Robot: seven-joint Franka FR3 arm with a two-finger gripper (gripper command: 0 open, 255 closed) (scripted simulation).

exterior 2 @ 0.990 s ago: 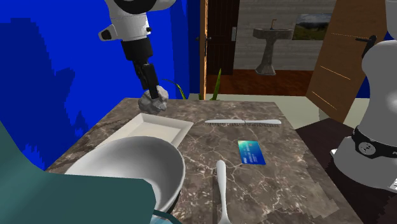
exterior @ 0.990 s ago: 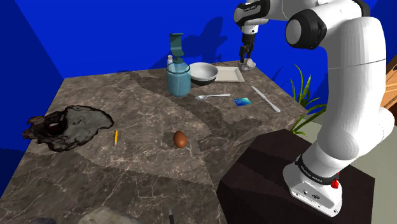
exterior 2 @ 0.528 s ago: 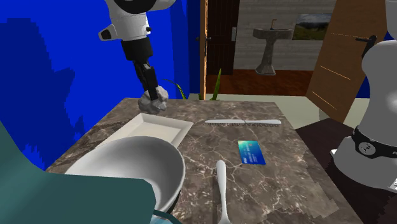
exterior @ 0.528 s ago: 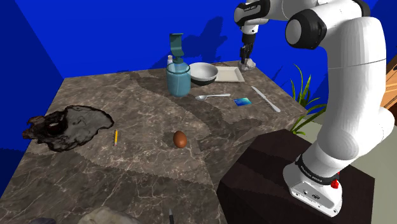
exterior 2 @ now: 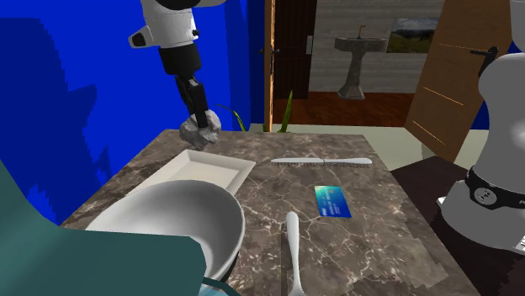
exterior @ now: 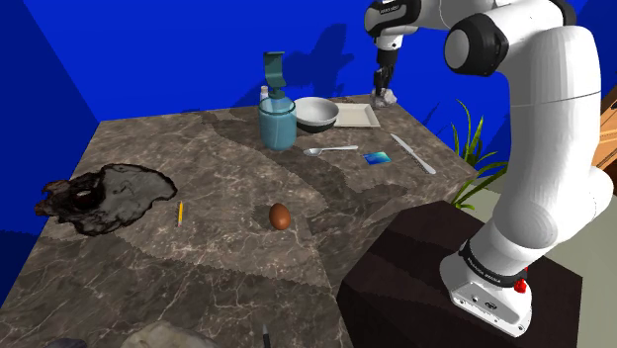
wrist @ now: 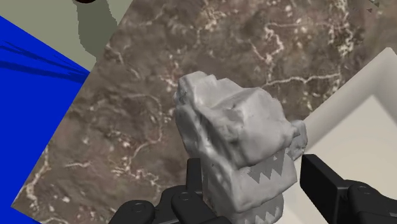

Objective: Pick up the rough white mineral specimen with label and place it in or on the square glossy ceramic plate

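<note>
Tool (exterior 2: 199, 124) pinching rock (exterior 2: 192, 134), apparently held off the counter (exterior 2: 370, 193). Rock hangs just beyond the plate's (exterior 2: 210, 172) far edge, not over it. Likely next: short carry toward second exterior view's foreground, then lower.

Wrist: rock (wrist: 235, 137) underside cut by frame edge, flanks covered by claw (wrist: 256, 178) fingers; plate (wrist: 356, 121) cropped, one corner in frame. Second exterior: bowl (exterior 2: 181, 219), spoon (exterior 2: 293, 252), jar (exterior 2: 50, 252) cropped at frame edge. Shoulder: card (exterior: 376, 158) print too small to read; grey lump (exterior: 168, 336) and dark stick (exterior: 265, 336) at surface's near end cropped, unidentifiable.
</note>
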